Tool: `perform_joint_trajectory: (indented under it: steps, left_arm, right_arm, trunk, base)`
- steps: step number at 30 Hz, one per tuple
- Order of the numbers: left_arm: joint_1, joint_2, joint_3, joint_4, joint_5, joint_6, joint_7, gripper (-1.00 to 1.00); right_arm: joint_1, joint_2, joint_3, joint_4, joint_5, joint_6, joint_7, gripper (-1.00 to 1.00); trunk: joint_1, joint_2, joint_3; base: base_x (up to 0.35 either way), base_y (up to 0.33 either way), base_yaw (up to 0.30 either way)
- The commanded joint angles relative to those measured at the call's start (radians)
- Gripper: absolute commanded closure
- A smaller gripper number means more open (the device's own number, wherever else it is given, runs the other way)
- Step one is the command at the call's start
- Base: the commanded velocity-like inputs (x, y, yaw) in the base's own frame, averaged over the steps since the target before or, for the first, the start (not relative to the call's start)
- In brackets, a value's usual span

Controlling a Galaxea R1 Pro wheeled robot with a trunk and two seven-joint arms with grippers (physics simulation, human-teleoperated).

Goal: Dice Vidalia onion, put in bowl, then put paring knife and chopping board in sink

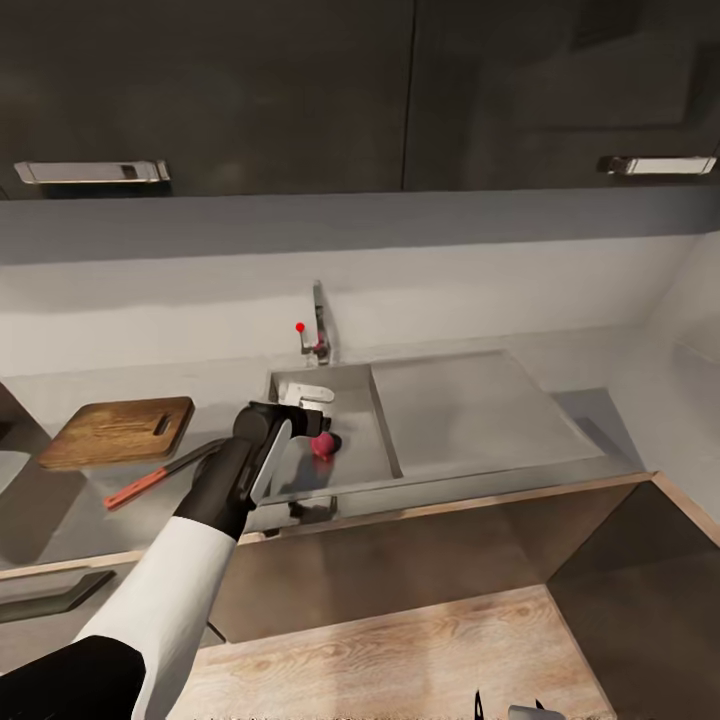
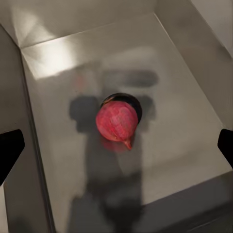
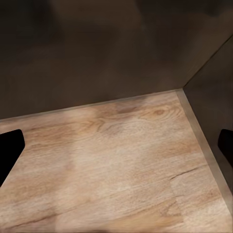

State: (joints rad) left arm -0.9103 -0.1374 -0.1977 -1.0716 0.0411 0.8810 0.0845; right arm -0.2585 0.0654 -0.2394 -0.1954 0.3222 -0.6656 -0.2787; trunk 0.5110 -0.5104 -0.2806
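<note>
**A:** Sitting right on the drain of the sink [image 2: 189,121], that's where the onion [image 2: 116,121] is, reddish, stalk end pointing away from the drain hole. Nothing has hold of it yet. The left pincer [image 1: 300,415] hangs over the basin, jaws spread wide with the onion between them and well clear of both fingertips [image 2: 9,148]. It's empty.

**B:** So we're basically at step one?

**A:** Yep, I'd say so. The chopping board [image 1: 118,430] is bare on the table [image 1: 60,520], left of the sink and toward the back wall, and the paring knife [image 1: 160,475] lies just in front of it, nearer the table's front edge, untouched as far as I can tell. No diced bits anywhere. Can't spot the bowl.

**B:** And the right arm?

**A:** The right pincer [image 3: 116,150] is open too, holding nothing, pointed at the wooden floor [image 3: 121,165] by the cabinets. Everything's left: grab, dice, bowl, then knife and board into the sink.
</note>
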Motion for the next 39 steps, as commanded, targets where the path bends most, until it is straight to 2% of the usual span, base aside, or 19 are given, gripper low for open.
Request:
perform_joint_trajectory:
  steps: [1, 10, 20, 39]
  left_arm:
    - [-0.001, 0.000, -0.002, 0.000, 0.005, 0.003, 0.008, -1.00]
    - [-0.001, 0.000, -0.002, 0.004, 0.006, -0.005, 0.008, -1.00]
    - [-0.001, -0.001, -0.002, 0.015, 0.006, -0.005, 0.008, -1.00]
    - [-0.001, -0.001, -0.003, 0.057, 0.008, -0.007, 0.008, -1.00]
  right_arm:
    - [-0.001, 0.001, -0.005, 0.001, 0.011, -0.002, -0.007, -1.00]
    - [-0.001, 0.001, -0.004, 0.001, 0.011, -0.002, -0.007, -1.00]
    - [-0.001, 0.001, -0.004, 0.001, 0.011, -0.002, -0.007, -1.00]
    - [-0.001, 0.001, -0.004, 0.001, 0.011, -0.002, -0.007, -1.00]
  trunk:
    - [0.000, -0.002, -0.003]
    - [0.000, -0.002, -0.016]
    - [0.000, -0.002, -0.030]
    - [0.000, -0.002, -0.056]
  base:
    - [0.004, -0.003, 0.000]
    - [0.022, -0.001, 0.000]
    - [0.236, -0.032, 0.000]
    - [0.081, -0.046, 0.000]
